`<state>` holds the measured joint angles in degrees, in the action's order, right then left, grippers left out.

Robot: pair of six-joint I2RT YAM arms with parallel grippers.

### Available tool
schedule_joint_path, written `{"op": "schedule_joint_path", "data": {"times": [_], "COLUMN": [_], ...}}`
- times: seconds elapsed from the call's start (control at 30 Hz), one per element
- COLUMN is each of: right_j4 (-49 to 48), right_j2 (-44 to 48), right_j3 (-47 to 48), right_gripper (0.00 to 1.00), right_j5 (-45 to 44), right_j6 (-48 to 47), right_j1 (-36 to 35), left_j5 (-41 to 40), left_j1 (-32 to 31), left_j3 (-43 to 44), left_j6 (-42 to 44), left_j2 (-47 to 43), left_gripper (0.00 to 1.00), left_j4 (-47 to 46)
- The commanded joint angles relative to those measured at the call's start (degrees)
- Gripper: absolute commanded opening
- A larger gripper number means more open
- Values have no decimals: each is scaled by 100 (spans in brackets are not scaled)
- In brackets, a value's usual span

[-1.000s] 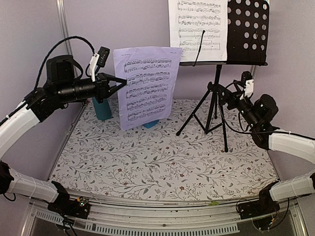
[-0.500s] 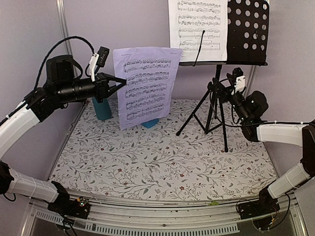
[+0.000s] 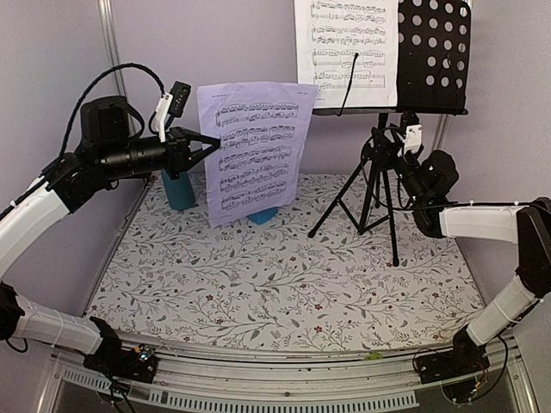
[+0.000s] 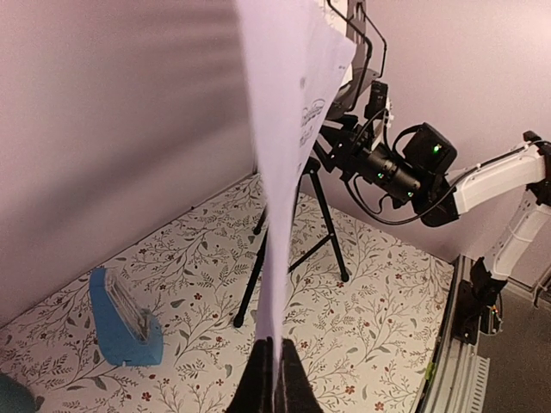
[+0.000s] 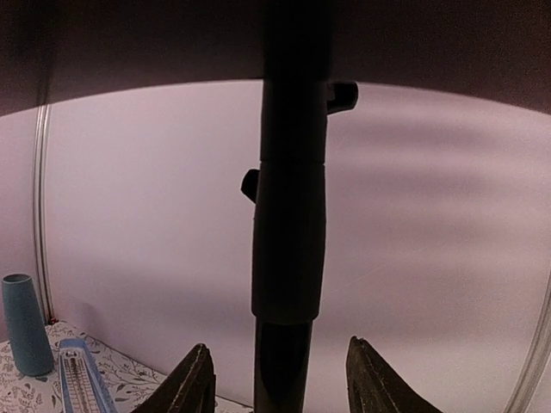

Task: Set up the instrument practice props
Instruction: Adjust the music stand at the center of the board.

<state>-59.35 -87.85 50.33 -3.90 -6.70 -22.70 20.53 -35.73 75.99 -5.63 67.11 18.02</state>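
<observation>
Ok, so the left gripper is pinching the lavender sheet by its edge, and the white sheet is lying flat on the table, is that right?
Not quite. The white sheet is not flat on the table; it stands upright on the tray of the music stand, as the top external view shows. The left gripper is indeed pinching the lavender sheet by its edge.

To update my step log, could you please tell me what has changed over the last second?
The right gripper swung left and up to the black tripod music stand's pole, which now stands between its open fingers, not gripped. Unchanged: the left gripper holds up the lavender printed sheet-music page; the white page rests on the perforated tray.
</observation>
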Motion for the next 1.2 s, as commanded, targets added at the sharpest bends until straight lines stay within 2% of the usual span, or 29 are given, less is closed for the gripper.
{"op": "schedule_joint_path", "data": {"times": [0.0,0.6,0.77,0.97,1.17], "right_j4": [75,675,1072,1570,1703], "right_j2": [-197,-458,-338,38,468], "right_j3": [281,726,756,489,-22], "right_gripper": [52,29,38,54,61], "right_j5": [-402,-1379,-1594,-1552,-1442], "right_j6": [25,-358,-289,12,151], "right_j1": [-158,-494,-525,-525,-525], "left_j5": [71,34,47,30,68], "left_j1": [79,83,83,92,92], "left_j3": [150,196,206,198,166], "left_j6": [-13,-17,-10,0,-4], "left_j2": [6,-62,-76,-84,-67], "left_gripper": [0,0,0,0,0], "left_j4": [56,147,165,184,154]}}
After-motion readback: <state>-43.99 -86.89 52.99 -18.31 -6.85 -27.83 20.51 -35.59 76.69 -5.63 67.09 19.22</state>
